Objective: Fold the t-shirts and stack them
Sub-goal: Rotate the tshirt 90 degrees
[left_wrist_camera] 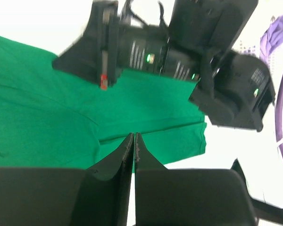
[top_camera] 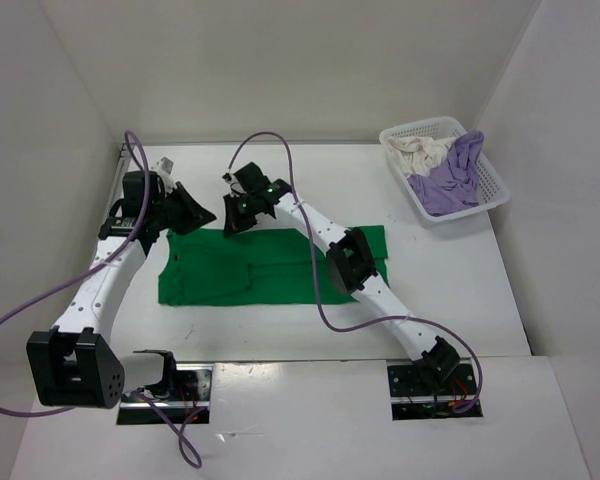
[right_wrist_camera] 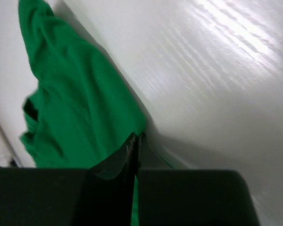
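The green t-shirt point(top_camera: 280, 270) lies folded lengthwise into a long strip across the middle of the table. Both grippers are at the left end of its far edge. My right gripper point(top_camera: 228, 230) is shut with its tips pinched onto that edge point(right_wrist_camera: 136, 136), and the green cloth point(right_wrist_camera: 75, 103) runs away from them. My left gripper point(top_camera: 210, 220) is just to its left. It is shut with nothing between its jaws point(left_wrist_camera: 134, 135) and hovers over the green cloth point(left_wrist_camera: 37, 117). The lavender t-shirt point(top_camera: 450, 180) and the cream t-shirt point(top_camera: 420, 152) lie crumpled in the basket.
The white mesh basket point(top_camera: 500, 190) stands at the far right corner. White walls close in the table on the left, back and right. The right arm's wrist point(left_wrist_camera: 179, 52) sits close in front of my left gripper. Purple cables loop over both arms.
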### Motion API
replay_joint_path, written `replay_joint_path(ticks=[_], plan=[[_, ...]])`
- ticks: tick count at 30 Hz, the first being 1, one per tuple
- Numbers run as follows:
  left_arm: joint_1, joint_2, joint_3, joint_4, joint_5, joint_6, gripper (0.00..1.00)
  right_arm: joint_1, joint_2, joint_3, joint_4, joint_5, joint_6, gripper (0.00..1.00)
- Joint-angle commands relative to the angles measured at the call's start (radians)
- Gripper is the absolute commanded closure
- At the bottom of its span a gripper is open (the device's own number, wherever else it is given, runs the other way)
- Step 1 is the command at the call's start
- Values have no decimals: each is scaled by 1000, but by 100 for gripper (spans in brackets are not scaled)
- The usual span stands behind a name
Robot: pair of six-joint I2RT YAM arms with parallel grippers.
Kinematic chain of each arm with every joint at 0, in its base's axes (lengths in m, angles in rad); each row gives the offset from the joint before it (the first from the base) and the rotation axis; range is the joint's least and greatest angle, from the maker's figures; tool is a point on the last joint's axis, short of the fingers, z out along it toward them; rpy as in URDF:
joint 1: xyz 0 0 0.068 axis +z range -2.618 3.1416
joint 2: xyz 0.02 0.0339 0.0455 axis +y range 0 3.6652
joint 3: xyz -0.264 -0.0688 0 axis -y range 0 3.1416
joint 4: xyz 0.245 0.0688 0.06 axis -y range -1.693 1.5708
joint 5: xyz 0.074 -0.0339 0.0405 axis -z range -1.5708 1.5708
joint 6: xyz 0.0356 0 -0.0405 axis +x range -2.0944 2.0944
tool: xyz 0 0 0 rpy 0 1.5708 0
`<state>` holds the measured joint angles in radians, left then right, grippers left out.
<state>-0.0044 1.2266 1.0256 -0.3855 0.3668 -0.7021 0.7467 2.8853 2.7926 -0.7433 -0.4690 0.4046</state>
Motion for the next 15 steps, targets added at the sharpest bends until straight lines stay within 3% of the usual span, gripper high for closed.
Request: replay_joint_path(ticks=[1, 6, 11, 12, 13, 15], plan=[[-25, -18, 19, 0, 40, 29, 93, -62, -1, 105, 93, 4, 162, 98], [-63, -18, -39, -30, -6, 29, 91, -245, 103, 346, 55, 121, 378, 100], [-127, 30, -85, -7, -68, -20, 88, -323, 20, 329, 7, 279, 447, 98], [-140, 42, -97, 3, -78, -36, 85, -323, 9, 317, 7, 279, 447, 91], [-172, 42, -111, 17, -78, -69, 79, -336, 0, 306, -7, 279, 447, 74], [-222, 91, -133, 45, -78, -98, 79, -336, -11, 320, -54, 340, 424, 62]])
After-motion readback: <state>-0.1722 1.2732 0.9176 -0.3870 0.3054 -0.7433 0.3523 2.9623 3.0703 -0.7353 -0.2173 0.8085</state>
